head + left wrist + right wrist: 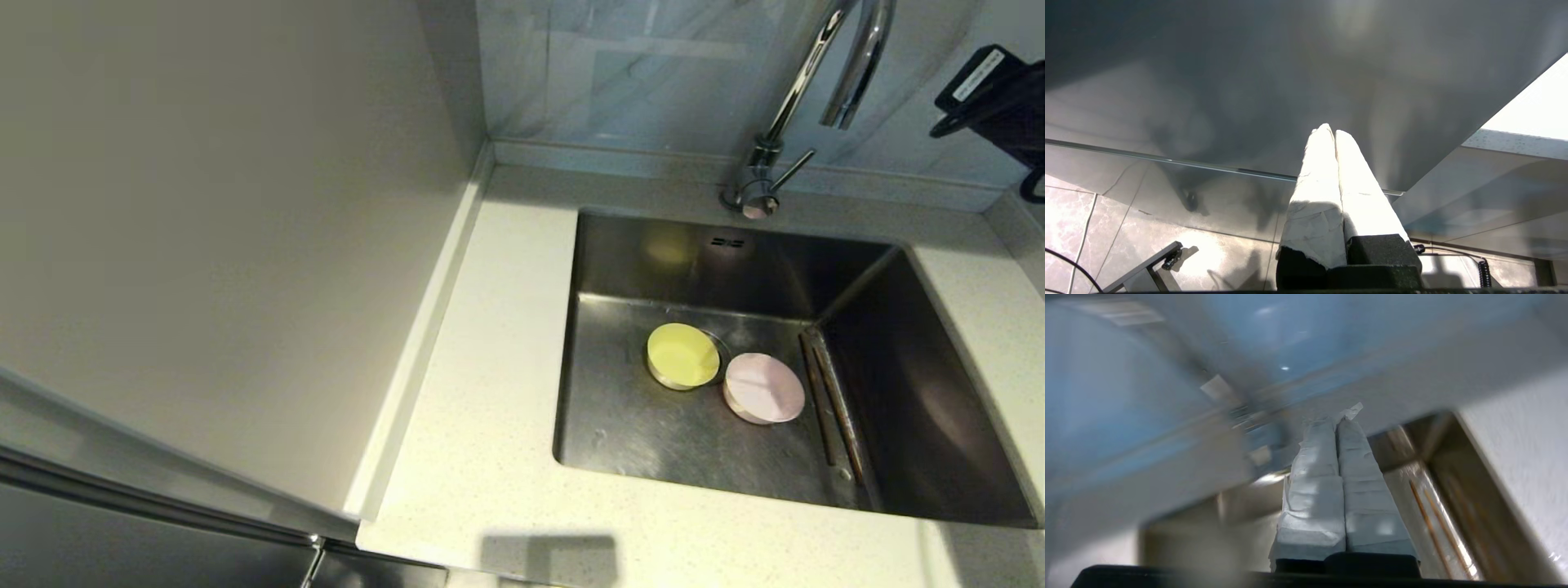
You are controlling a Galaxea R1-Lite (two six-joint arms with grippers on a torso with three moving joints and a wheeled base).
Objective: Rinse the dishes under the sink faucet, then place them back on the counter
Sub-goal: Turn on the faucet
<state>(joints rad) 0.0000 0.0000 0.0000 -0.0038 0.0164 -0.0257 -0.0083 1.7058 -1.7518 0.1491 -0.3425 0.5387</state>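
Yellow-green and pale pink, the two bowls sit side by side on the floor of the sink (620,425): I see the yellow-green bowl (682,355) over the round drain, and the pink bowl (764,388) just to its right, their rims close together or touching. The two wooden chopsticks (829,400) lie parallel along the basin's right edge, just beside the pink bowl. Everything rests in the brushed steel basin, none of it on the counter (482,392).

The faucet (804,77) rises from the back edge, its spout curving out above the basin; no water shows at the spout.

My right gripper (1336,421) hangs above the sink with its taped fingers pressed together, holding nothing. From its wrist camera the chopsticks (1433,526) lie below and off to one side of the fingers; that view is smeared, so I think the bowls are hidden there.

My left gripper (1329,130) is parked down beside the dark cabinet front, above the tiled floor (1126,228), fingers pressed together, empty.
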